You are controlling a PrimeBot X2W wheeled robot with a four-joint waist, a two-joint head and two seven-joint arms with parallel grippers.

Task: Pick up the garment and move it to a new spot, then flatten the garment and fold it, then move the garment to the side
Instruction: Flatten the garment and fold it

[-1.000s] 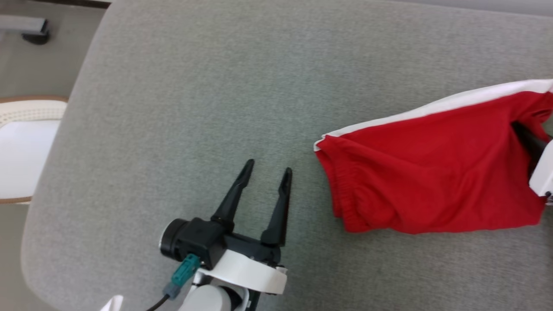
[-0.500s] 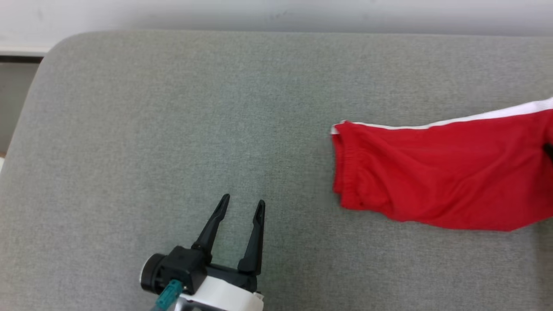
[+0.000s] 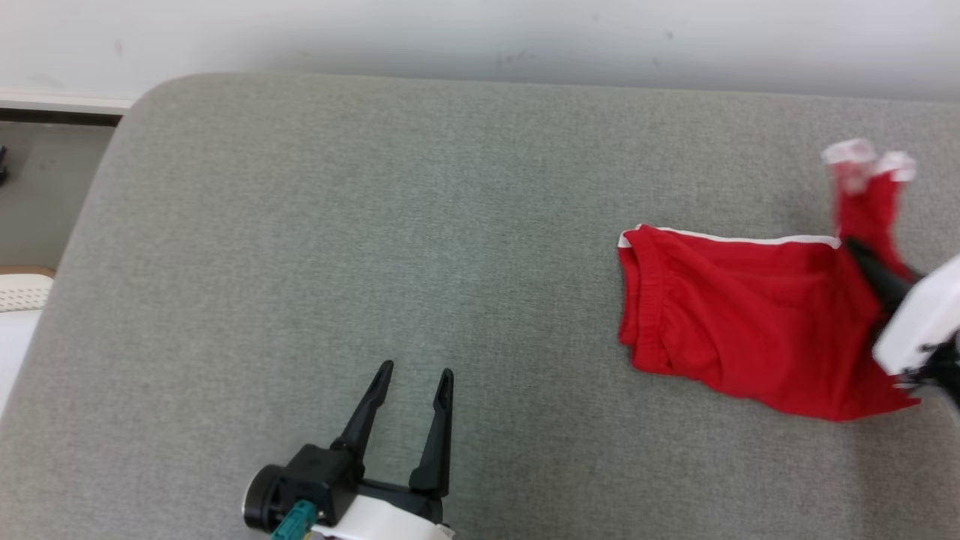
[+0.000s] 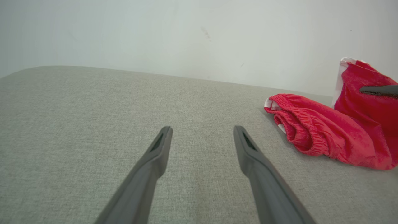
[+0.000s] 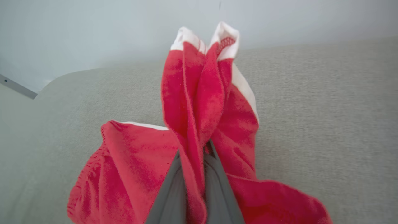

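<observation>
— While the head view swings, what really changes on the grey cushion [image 3: 375, 225]?
— The red garment [image 3: 735, 322], at three o'clock, has bunched shorter. Its white-trimmed leg now stands up toward twelve, and the waistband lies toward nine.
— Held?
— Yes, the right fingers [image 3: 874, 271] are pinched on that leg. I judge the fold is under way.
— Obstacles?
— A pale basket [image 3: 19, 292] sits off the cushion at nine. The left fingers [image 3: 435, 427] wait spread and empty at seven, well apart.

Grey cushion [image 3: 375, 225] (pale wall [image 3: 450, 30] behind)
</observation>
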